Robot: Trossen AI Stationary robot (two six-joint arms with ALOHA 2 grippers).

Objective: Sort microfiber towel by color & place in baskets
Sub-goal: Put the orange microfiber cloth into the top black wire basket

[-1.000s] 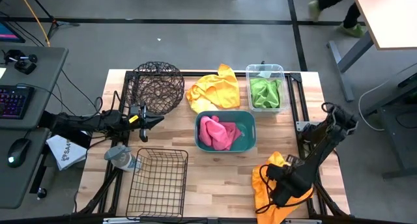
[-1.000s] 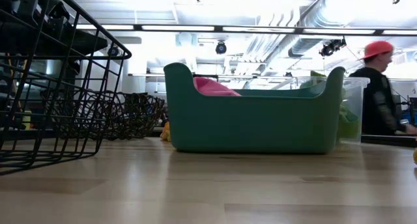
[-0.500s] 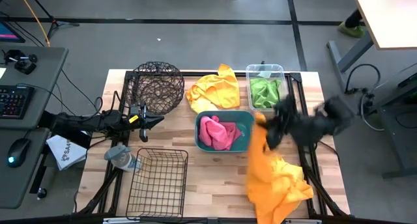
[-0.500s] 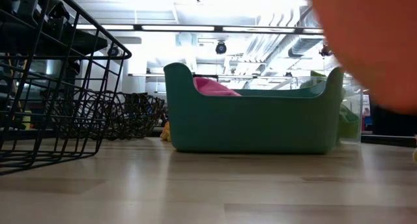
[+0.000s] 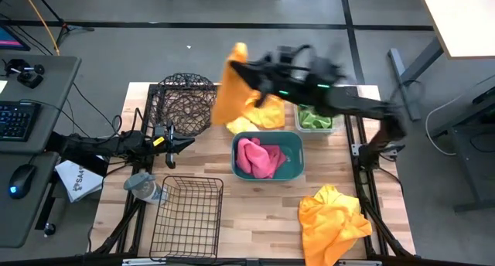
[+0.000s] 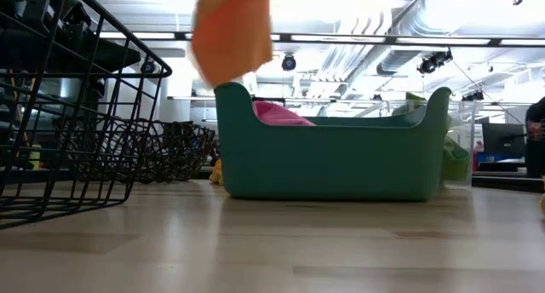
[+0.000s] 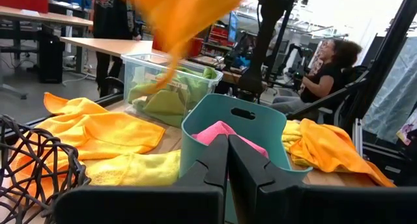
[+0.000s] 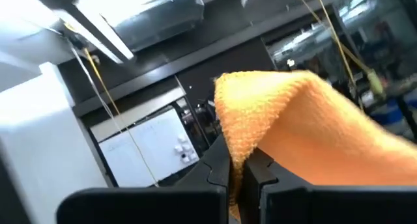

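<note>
My right gripper (image 5: 251,71) reaches high over the table's far side, shut on an orange microfiber towel (image 5: 230,90) that hangs in the air between the round dark wire basket (image 5: 184,102) and the yellow towel (image 5: 259,107). The towel also shows aloft in the low view (image 6: 230,29) and in the left wrist view (image 7: 176,15). Another orange towel (image 5: 332,223) lies crumpled at the near right. Pink towels (image 5: 259,158) sit in the teal tub (image 5: 292,142), green ones (image 5: 313,110) in the clear bin (image 5: 334,84). My left gripper (image 5: 184,143) waits shut at the left. My right gripper pinches the orange towel between its two fingers at a folded edge (image 8: 236,149); how many layers I cannot tell. The towel is lifted clear of the table and trails from the fingers toward the round basket (image 5: 232,96).
A rectangular black wire basket (image 5: 186,216) stands at the near left, with a grey-blue plastic container (image 5: 143,187) beside it. The yellow towel lies flat on the table between the round basket and the clear bin. Bare wood (image 5: 263,212) shows in front of the teal tub.
My right gripper has swung fast from the near right corner up and across the teal tub to the far side, near the round basket, carrying one orange towel lifted clear. The other orange towel, dragged up and spread for a moment, has settled back at the near right.
</note>
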